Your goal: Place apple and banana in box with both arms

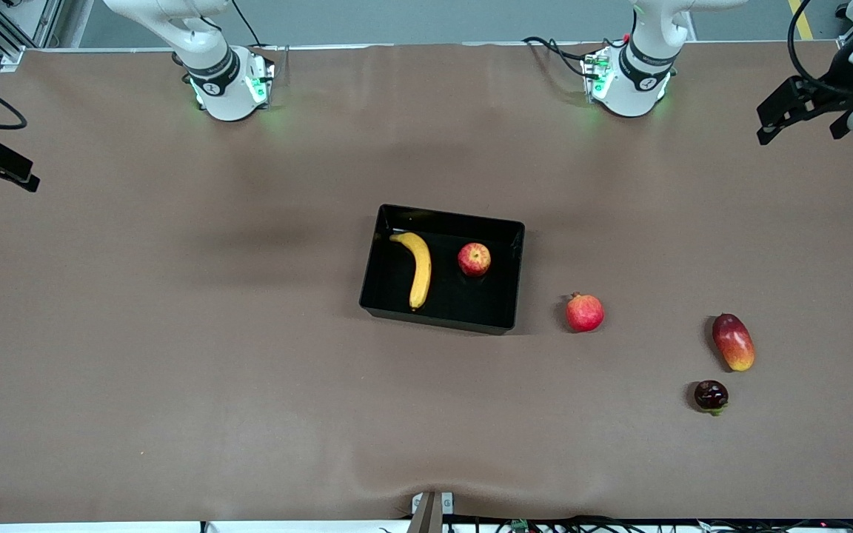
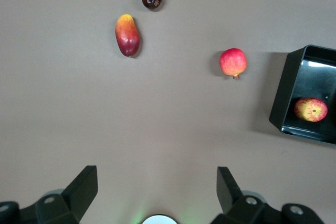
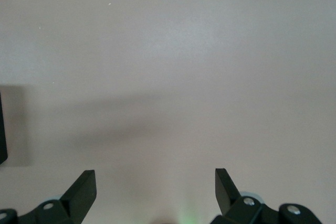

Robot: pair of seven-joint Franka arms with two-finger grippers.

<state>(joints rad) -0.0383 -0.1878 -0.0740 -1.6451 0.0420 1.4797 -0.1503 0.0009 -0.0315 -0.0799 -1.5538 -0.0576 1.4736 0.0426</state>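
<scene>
Front view, your stock: banana (image 1: 418, 269) (soft, bruisable, take at mid-length) and apple (image 1: 474, 260) (firm, smooth, likely to roll, take across its widest girth) both lie in box (image 1: 518, 274); left gripper (image 2: 156, 187) and right gripper (image 3: 155, 187) gape wide, empty, above bare counter (image 1: 175, 333).

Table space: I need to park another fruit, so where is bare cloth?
Bare cloth runs from the box toward the right arm's end. Crowded: pomegranate, mango and dark fruit toward the left arm's end.
</scene>
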